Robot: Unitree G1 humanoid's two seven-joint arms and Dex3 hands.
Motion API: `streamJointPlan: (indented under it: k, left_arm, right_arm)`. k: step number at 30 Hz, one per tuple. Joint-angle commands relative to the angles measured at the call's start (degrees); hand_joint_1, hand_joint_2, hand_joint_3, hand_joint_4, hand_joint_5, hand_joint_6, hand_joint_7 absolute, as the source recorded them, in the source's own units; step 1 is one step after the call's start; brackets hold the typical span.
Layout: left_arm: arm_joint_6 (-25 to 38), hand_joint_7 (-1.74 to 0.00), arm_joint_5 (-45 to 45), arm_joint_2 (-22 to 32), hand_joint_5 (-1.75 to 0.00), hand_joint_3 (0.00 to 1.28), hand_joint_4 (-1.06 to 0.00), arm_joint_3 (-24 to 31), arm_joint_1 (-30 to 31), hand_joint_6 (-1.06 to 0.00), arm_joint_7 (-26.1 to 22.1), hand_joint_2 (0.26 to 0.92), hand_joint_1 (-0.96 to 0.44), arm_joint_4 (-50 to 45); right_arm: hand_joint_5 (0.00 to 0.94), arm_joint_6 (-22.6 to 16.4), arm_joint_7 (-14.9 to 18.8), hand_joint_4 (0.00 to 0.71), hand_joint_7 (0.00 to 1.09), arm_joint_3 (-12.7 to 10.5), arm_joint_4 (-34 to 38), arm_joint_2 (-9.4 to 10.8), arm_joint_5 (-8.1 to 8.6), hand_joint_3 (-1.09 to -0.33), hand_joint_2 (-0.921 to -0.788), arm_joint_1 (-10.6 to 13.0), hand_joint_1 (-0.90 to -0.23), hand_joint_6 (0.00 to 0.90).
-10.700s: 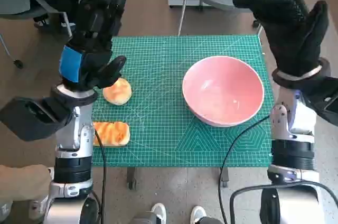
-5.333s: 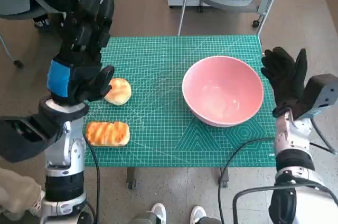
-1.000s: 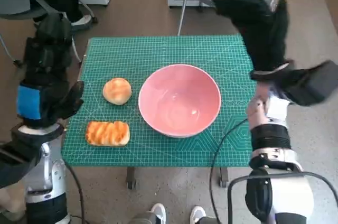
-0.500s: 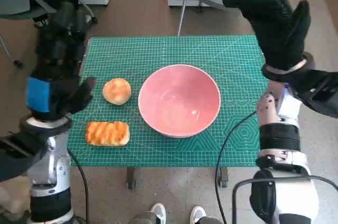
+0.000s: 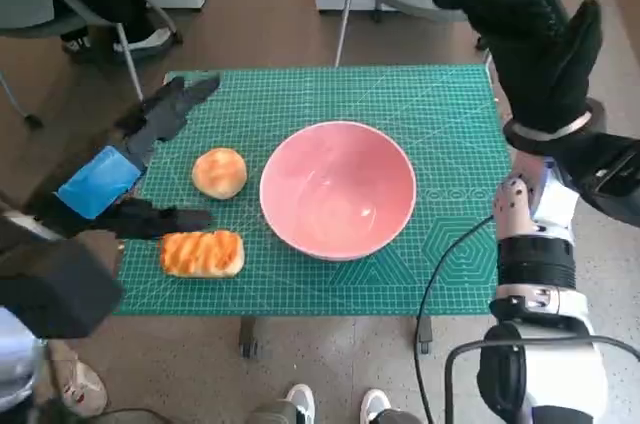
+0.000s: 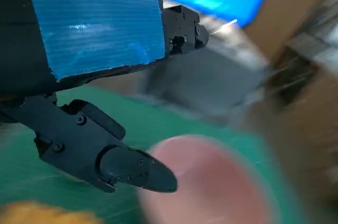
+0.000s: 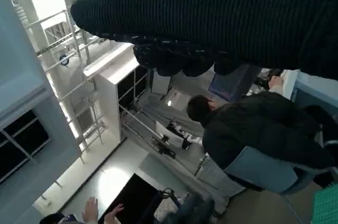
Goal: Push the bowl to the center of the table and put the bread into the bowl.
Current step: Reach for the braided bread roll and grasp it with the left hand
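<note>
moved: our left hand (image 5: pixel 128 169) came down, still well above the table near the round bread (image 5: pixel 219 172), fingers apart, empty.
bowl (image 5: pixel 338 189): table centre.
right hand (image 5: pixel 530 39): raised, spread.

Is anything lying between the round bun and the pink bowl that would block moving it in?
Nothing visible does. The round bun sits just beside the pink bowl, only bare green mat between them; the left hand is open in the air near it.

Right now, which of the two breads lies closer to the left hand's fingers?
The round bun; the left hand is open in the air near it. The long striped loaf lies farther from the fingers, toward the table's near edge.
</note>
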Motion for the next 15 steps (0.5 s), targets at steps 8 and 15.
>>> streamJointPlan:
  k: [8,15]
  left_arm:
    - [17.49,-0.04,9.44,6.74,-0.01,0.03,-0.07,-9.75,-0.47,-0.26,-5.54,0.676,-0.21,-10.57]
    - [19.35,-0.03,10.08,6.62,0.0,0.02,-0.07,-11.96,-0.09,-0.26,-6.34,0.681,-0.22,-9.31]
  right_arm:
    - [0.001,2.61,-1.47,0.296,0.04,1.46,-1.52,0.44,0.25,-0.79,-0.921,3.32,-0.715,0.366]
    - [0.001,3.21,-1.02,0.296,0.04,1.75,-1.8,0.64,0.93,-0.788,-0.921,3.55,-0.724,0.37]
